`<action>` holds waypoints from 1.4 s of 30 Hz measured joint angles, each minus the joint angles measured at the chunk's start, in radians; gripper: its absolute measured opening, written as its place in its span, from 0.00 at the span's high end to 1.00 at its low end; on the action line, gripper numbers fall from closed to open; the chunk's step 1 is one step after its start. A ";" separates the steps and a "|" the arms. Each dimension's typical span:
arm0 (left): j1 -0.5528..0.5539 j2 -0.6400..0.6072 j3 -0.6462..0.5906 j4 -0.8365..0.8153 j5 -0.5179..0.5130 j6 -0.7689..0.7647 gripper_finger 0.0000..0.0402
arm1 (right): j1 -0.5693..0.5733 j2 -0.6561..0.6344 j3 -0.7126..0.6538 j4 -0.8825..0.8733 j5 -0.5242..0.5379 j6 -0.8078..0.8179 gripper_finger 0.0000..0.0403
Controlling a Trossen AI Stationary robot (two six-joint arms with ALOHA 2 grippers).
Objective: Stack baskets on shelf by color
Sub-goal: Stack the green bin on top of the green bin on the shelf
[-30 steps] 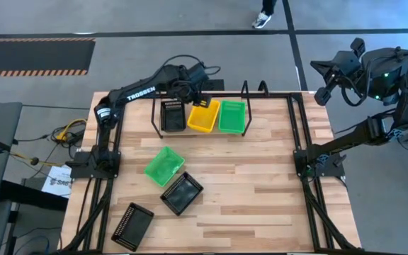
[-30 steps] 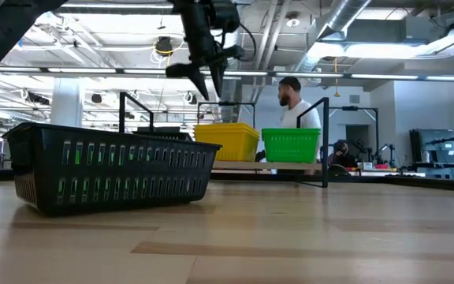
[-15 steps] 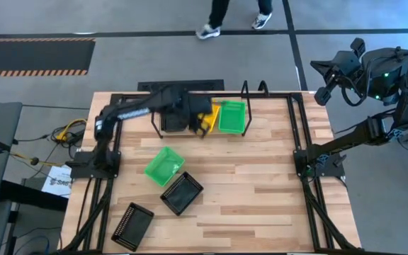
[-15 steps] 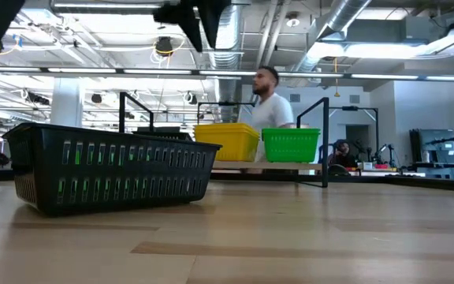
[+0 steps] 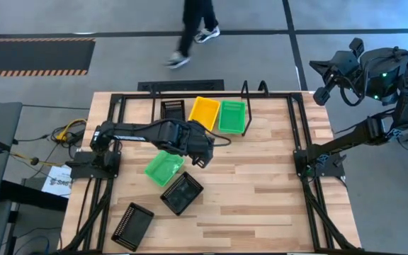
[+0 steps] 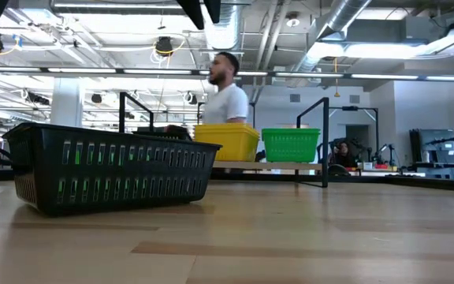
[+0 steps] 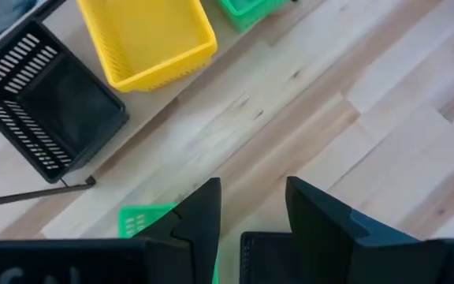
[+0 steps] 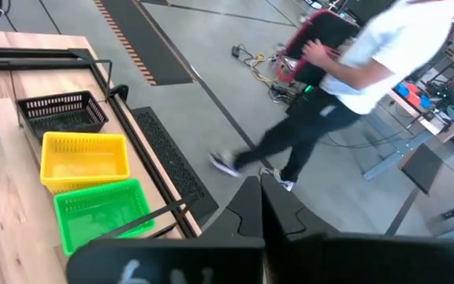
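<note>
Baskets lie in two groups. On the near left part of the table a black basket (image 5: 132, 225) sits closest to the front edge, with a second black basket (image 5: 182, 193) just right of it and a loose green basket (image 5: 164, 167) a little farther back. The left gripper (image 5: 202, 154) hangs above the boards just right of that green basket, fingers (image 7: 199, 217) parted and empty, as the left wrist view shows.

Farther back stands the shelf (image 5: 241, 132), its board holding a black basket (image 5: 173, 110) at the left, a yellow basket (image 5: 205, 113) in the middle and a green basket (image 5: 232, 117) at the right, the last two touching or nearly so. Whether any of these is already a stack cannot be told from above.

The baskets look light, thin-walled and fairly stiff, with mesh sides that probably flex a little under a squeeze. A sensible hold is on one wall at its rim, one finger inside and one outside; the smooth plastic may slip, and a light basket could skid across the wood if nudged.

Well off the table's right side, the right gripper (image 8: 260, 201) is parked, fingers together and holding nothing. A person walks past beyond the far edge.
</note>
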 joint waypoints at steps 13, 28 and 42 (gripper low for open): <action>-0.036 -0.104 -0.083 0.002 -0.040 -0.056 0.82 | 0.000 0.013 0.000 0.000 -0.008 -0.001 0.99; -0.036 -0.568 -0.796 0.017 0.128 -0.280 0.88 | 0.000 0.014 0.000 0.000 -0.026 0.029 0.99; 0.050 -0.602 -1.138 0.198 0.226 -0.235 0.77 | 0.000 0.050 0.000 0.000 -0.026 0.168 0.99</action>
